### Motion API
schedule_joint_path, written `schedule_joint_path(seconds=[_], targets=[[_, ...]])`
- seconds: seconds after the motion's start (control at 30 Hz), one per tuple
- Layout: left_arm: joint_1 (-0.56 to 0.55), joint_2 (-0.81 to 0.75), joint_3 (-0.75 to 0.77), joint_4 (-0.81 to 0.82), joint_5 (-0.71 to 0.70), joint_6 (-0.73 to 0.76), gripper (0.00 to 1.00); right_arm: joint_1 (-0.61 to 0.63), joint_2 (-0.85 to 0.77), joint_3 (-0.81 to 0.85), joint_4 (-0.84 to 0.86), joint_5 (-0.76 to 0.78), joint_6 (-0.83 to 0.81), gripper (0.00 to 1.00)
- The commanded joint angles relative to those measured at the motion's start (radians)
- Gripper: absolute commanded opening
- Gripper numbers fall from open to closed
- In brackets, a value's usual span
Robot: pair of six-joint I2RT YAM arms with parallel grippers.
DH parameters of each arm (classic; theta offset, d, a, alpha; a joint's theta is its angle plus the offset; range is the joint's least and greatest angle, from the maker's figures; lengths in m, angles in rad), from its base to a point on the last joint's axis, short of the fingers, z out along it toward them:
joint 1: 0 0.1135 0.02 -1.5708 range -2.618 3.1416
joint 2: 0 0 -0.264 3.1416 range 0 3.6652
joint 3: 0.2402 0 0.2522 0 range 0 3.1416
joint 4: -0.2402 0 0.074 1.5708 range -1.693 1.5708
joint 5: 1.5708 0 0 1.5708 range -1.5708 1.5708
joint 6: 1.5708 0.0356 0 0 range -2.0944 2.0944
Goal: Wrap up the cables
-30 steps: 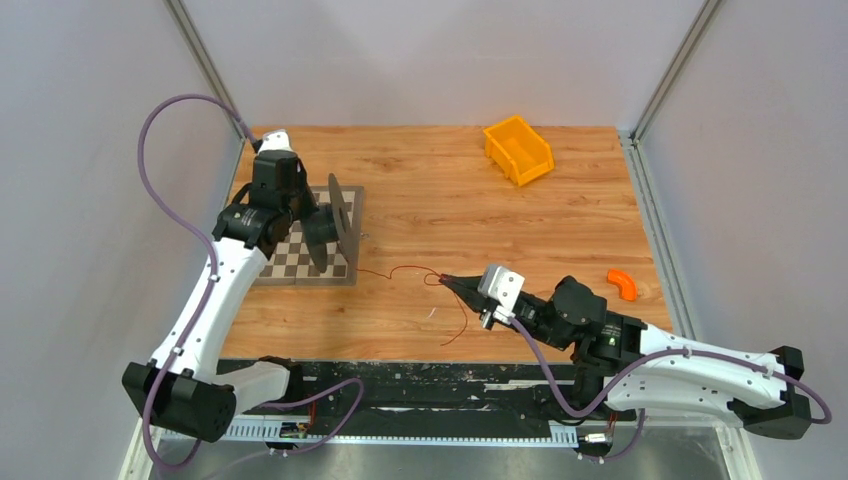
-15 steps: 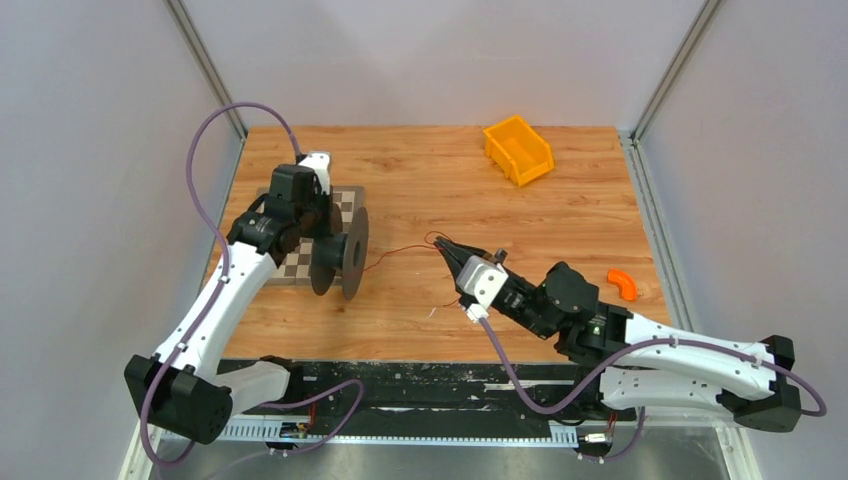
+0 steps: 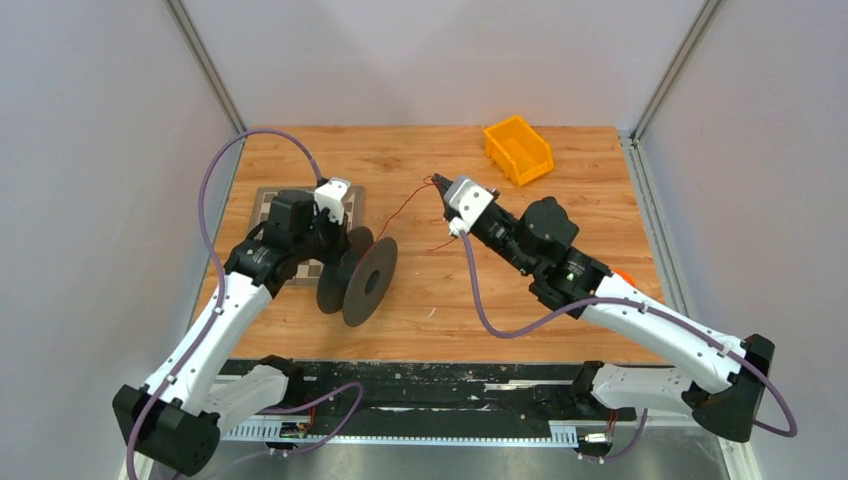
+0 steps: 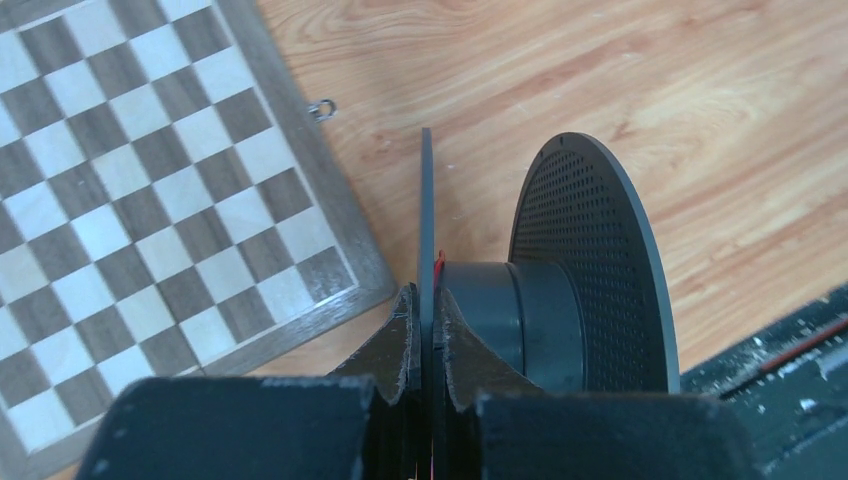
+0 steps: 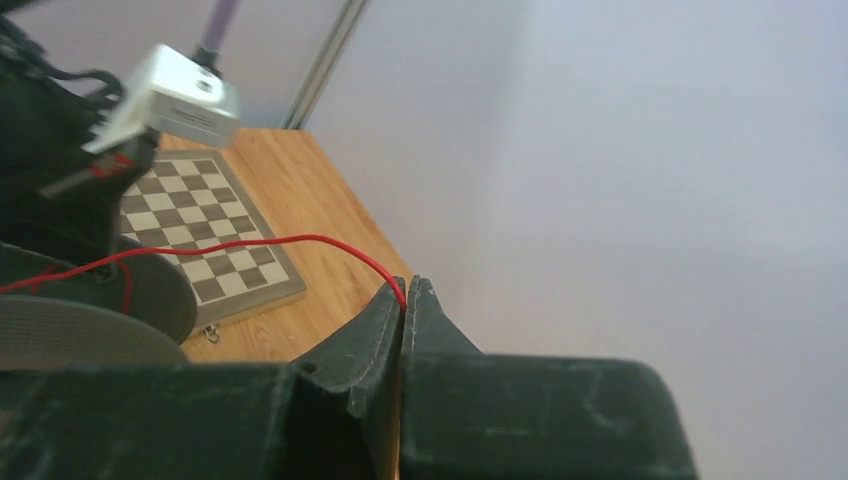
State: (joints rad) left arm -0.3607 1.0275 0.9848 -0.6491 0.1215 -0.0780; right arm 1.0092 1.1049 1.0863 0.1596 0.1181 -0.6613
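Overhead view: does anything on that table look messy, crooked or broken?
Nothing looks broken. The dark spool is askew, pinched by one disc in the left gripper; the red wire runs slack to the right gripper, a loose tail trailing.

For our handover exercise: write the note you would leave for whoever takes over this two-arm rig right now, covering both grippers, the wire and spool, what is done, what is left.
Left gripper: shut on one flange of the dark spool, held on edge beside the chessboard.
Right gripper: shut on the thin red wire.
Wire runs from the spool's hub to the right gripper; a loose tail trails beyond.
Done: both grips set, wire reaches the hub.
Left: hub looks nearly bare, so most winding remains.
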Motion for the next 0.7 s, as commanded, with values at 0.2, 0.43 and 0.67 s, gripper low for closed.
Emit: schedule_joint_path(seconds=[0.2,0.43,0.67], targets=[[0.008,-0.174,0.025,0.043,0.308,-0.019,0.00,-0.260,0.119,-0.013,-0.039,-0.222,0.219,0.00],[0.081,-0.197,0.125,0.019,0.411,-0.160,0.00,-0.333,0.168,-0.085,-0.056,-0.250,0.311,0.00],[0.154,-0.232,0.155,0.101,0.461,-0.322,0.00,-0.356,0.152,-0.158,-0.058,-0.283,0.377,0.00]])
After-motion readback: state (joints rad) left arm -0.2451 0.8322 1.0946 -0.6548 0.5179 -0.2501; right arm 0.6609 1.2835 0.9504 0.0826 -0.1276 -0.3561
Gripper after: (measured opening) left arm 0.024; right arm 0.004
